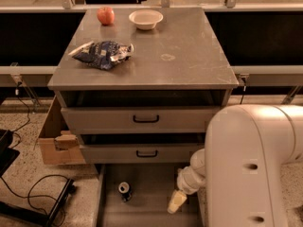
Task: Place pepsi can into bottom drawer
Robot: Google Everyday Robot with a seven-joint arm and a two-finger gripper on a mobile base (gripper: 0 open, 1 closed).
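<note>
The pepsi can (pixel 124 191) stands upright on the flat grey floor of the bottom drawer (pixel 147 213), a small dark cylinder with a round silver top facing up and a pale marking on its side. It sits toward the drawer's left half, at about 7 o'clock from the cabinet's centre. The drawer is a shallow metal tray with low sides, pulled out beneath two closed grey drawer fronts, each with a thin black handle (pixel 146 119). At 3 o'clock from the can, and clear of it, the cream-coloured gripper (pixel 176 201) hangs over the drawer floor at the end of a smooth, rounded white arm (pixel 251 164). It holds nothing; it is fully open. On the dull, scuffed metal tabletop (pixel 189 56), a crinkled blue chip bag (pixel 102 54) lies at 9 o'clock, with a red apple (pixel 105 15) and a shallow white bowl (pixel 146 19) near 12 o'clock.
</note>
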